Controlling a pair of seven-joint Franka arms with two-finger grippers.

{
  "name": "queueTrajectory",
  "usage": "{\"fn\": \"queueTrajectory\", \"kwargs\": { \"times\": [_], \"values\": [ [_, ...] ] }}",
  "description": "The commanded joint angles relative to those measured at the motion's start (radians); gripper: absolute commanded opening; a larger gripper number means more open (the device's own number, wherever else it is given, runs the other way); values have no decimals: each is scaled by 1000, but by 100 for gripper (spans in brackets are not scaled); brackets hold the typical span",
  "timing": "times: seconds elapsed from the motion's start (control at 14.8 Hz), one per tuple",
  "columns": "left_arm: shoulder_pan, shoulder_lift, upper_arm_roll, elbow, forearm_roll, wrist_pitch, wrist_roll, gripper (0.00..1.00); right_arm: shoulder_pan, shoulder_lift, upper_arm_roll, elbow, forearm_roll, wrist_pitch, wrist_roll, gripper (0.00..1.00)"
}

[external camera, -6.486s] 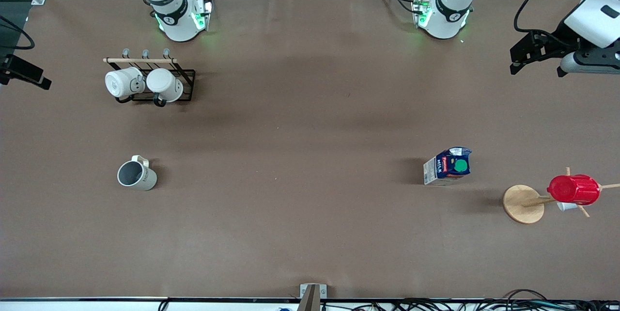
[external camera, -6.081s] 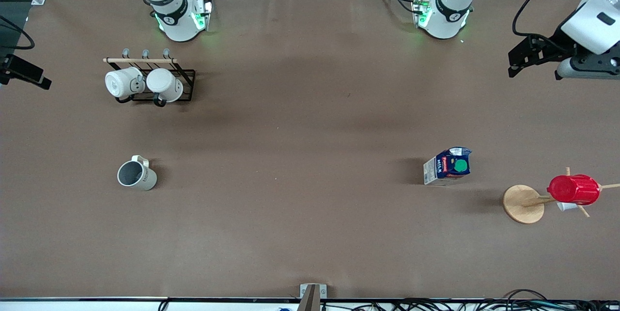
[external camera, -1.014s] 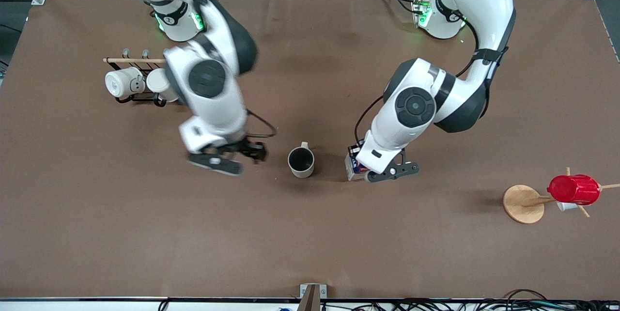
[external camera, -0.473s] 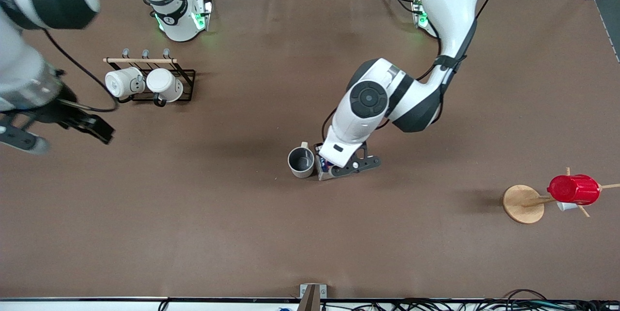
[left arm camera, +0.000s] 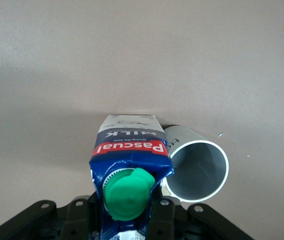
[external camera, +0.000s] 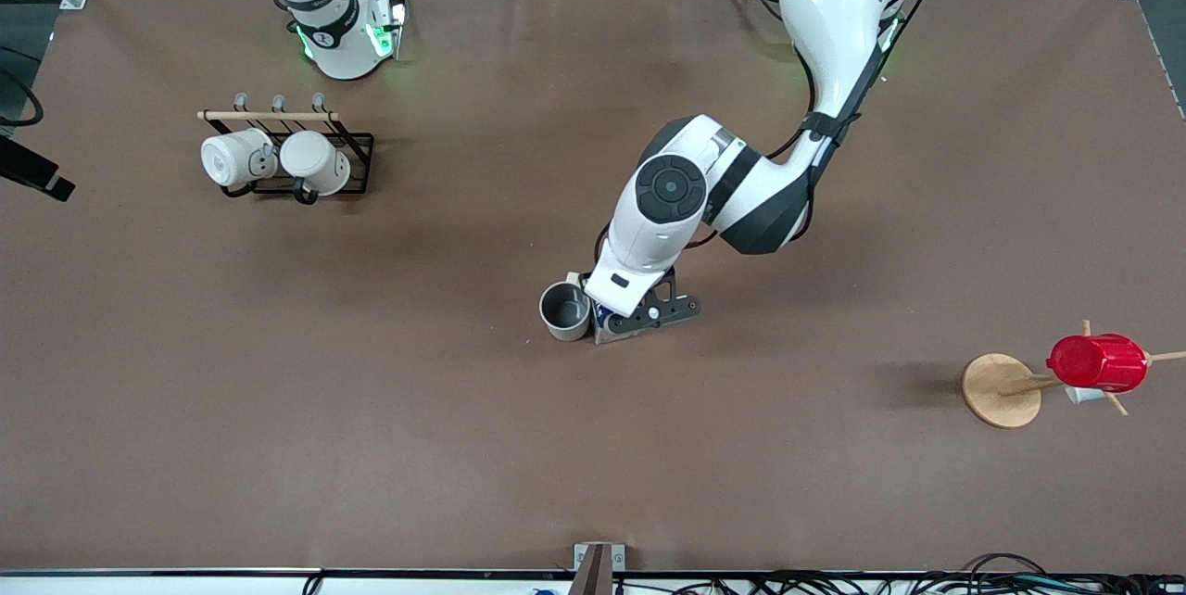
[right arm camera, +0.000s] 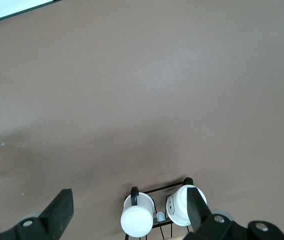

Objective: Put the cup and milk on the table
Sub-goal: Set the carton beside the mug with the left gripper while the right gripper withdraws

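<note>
The cup (external camera: 565, 310), cream-white with a grey inside, stands upright in the middle of the brown table (external camera: 834, 484). Right against it, toward the left arm's end, is the blue and white milk (external camera: 601, 329) carton, mostly hidden under the left hand. My left gripper (external camera: 619, 322) is shut on the carton. In the left wrist view the black fingers (left arm camera: 164, 220) clamp the milk (left arm camera: 129, 150) below its green cap, and the cup (left arm camera: 197, 165) touches its side. My right gripper (right arm camera: 129, 195) is open and holds nothing, high over the mug rack; only a dark tip (external camera: 37, 180) shows in the front view.
A black wire rack (external camera: 357, 155) with two white mugs (right arm camera: 137, 220) stands near the right arm's base. A round wooden disc (external camera: 999, 389) with a peg stand bears a red ribbed cup (external camera: 1098, 361) toward the left arm's end. A small bracket (external camera: 598, 563) sits at the front edge.
My left gripper has brought the milk across the table up against the cup, which slid slightly toward the right arm's end. The right arm has swung up and away from the cup.
</note>
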State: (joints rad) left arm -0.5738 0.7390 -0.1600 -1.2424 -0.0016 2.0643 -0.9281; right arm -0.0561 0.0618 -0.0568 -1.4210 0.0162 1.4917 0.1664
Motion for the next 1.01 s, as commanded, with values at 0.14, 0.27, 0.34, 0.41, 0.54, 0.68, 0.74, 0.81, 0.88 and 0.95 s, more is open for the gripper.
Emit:
{"fn": "queueTrajectory", "kwargs": {
  "times": [0.14, 0.27, 0.34, 0.41, 0.54, 0.68, 0.74, 0.81, 0.88, 0.95],
  "values": [
    [-20, 39, 14, 24, -5, 16, -18, 100, -44, -22, 83, -33, 10, 4, 2, 100],
    [-11, 19, 14, 26, -5, 2, -18, 100, -36, -23, 81, -35, 10, 2, 2, 100],
    [-6, -12, 16, 26, -3, -18, -18, 100, -31, -23, 80, -35, 10, 4, 2, 100],
    [2, -35, 17, 26, -3, -45, -17, 100, -30, -23, 78, -35, 10, 2, 2, 100],
    [34, -107, 16, 26, -2, -119, -14, 100, -19, -23, 68, -36, 10, 2, 2, 100],
    [66, -167, 17, 24, 32, -192, 8, 100, -19, -23, 68, -36, 11, 2, 2, 100],
    [80, -202, 16, 23, 84, -220, 40, 100, -18, -25, 69, -38, 11, 4, 1, 100],
    [86, -226, 16, 17, 131, -254, 75, 100, -16, -23, 71, -38, 11, 7, 1, 100],
    [100, -248, 16, 17, 161, -286, 103, 100, -16, -23, 71, -38, 11, 7, 1, 100],
    [124, -271, 16, 15, 173, -311, 112, 100, -16, -25, 72, -38, 11, 7, 1, 100]
  ]
}}
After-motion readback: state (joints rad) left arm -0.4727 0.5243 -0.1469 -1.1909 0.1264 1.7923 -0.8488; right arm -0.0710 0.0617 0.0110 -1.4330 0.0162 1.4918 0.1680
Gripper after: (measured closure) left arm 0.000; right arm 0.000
